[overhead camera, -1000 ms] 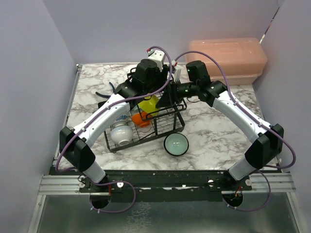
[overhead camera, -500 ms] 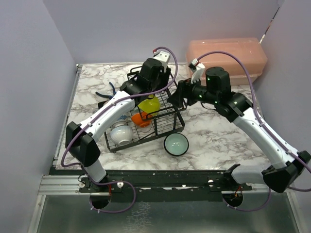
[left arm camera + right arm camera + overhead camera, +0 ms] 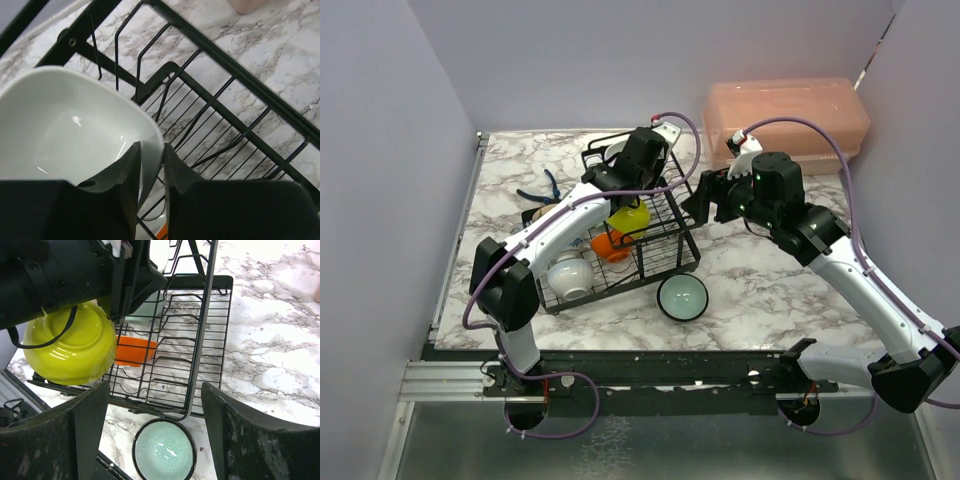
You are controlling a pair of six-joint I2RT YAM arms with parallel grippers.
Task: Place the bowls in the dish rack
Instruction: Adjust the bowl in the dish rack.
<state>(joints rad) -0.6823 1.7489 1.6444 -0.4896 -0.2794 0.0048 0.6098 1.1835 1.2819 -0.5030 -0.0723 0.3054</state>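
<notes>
Left end effector, mine: two fingers clamped on the rim of a white bowl, one finger inside the wall and one outside. The bowl is tilted over the far end of the black wire dish rack. Whether it touches the wires I cannot tell.

Right end effector, mine: fingers wide apart, nothing between them. It hangs above the rack's right side, apart from the wires.

Yellow-green bowl: in the rack, tipped on edge, base toward my right wrist camera.

Small orange bowl: in the rack, just beside the yellow-green bowl and partly behind it.

Pale bowl: near left end of the rack, lower tier. I cannot make out any pattern on it.

Teal bowl, dark outside: upright on the marble bench, outside the rack, just beside its near right corner.

Pink lidded box: far right corner of the bench, well apart from the rack.
</notes>
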